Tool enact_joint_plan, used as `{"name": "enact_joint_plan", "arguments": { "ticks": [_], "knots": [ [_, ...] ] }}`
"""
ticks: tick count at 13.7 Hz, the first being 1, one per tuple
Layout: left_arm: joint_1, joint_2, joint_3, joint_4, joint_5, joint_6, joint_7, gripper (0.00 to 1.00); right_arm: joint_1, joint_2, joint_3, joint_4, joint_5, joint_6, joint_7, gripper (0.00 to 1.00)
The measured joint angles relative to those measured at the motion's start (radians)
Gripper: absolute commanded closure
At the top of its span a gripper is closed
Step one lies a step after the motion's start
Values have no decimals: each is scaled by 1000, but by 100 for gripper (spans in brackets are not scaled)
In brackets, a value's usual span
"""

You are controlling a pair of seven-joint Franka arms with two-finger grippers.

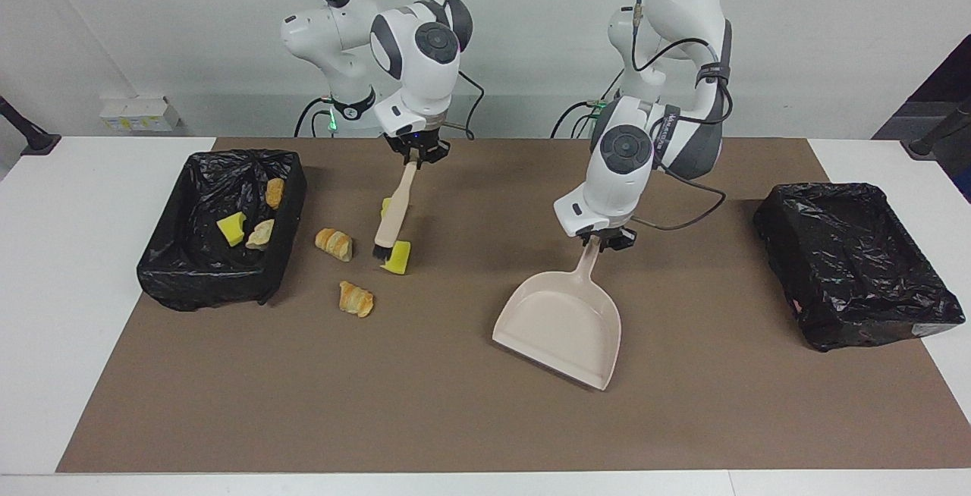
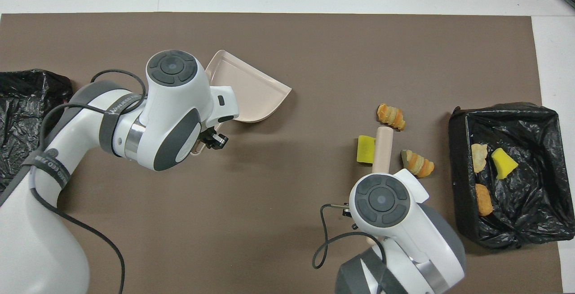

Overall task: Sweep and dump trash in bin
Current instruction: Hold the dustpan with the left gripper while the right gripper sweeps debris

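The trash lies on the brown mat beside the bin (image 1: 282,242): two croissant lumps (image 1: 334,243) (image 1: 356,299) and a yellow sponge chunk (image 1: 398,257). A second yellow chunk (image 1: 385,206) peeks out from under the brush handle. My right gripper (image 1: 416,156) is shut on the top of the beige brush (image 1: 392,215), whose bristles hang at the sponge chunk. My left gripper (image 1: 604,242) is shut on the handle of the beige dustpan (image 1: 557,329), which is turned with its mouth mostly away from me. From overhead I see the dustpan (image 2: 247,91), brush (image 2: 382,150) and bin (image 2: 462,213).
The black-lined bin holds yellow and tan pieces (image 1: 231,228). A second black-lined bin (image 1: 850,261) stands at the left arm's end of the table. The brown mat (image 1: 425,412) covers most of the white table.
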Motion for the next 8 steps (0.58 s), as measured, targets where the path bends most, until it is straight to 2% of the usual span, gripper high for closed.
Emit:
{"name": "enact_joint_plan", "arguments": {
  "ticks": [5,8],
  "knots": [
    [103,-37,2,0,3,-66,396,100,-132,0,1,-14,-96,-72,-167,100],
    [170,-71,5,0,3,-120,627,100,-193,-6,1,-52,-128,-74,-194,100]
  ]
}}
